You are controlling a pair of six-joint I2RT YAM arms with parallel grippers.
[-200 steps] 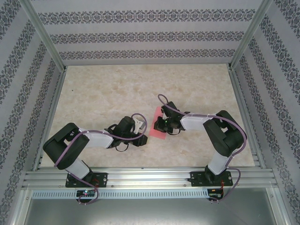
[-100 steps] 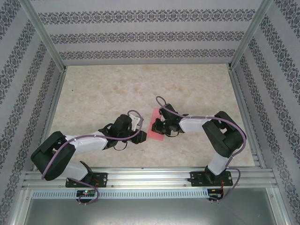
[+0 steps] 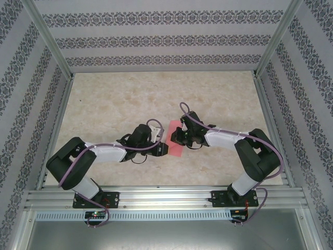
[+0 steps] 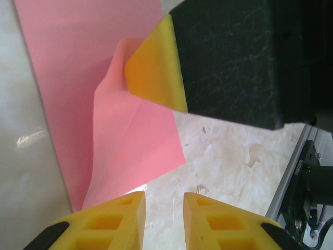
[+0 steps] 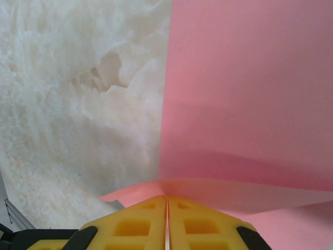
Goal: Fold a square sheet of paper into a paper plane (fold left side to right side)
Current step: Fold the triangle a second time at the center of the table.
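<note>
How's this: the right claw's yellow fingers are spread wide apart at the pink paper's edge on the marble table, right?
No. The right gripper has its fingers pressed together, not spread apart, at the edge of the pink paper on the marble table. The right wrist view shows it.

My left fingers (image 3: 164, 150) have crept rightward and a little away from me, up to the near left edge of the sheet of paper (image 3: 177, 151). My left elbow dipped toward the rail (image 3: 166, 197), then lifted again. My right elbow has swung outward and back toward that rail.
</note>
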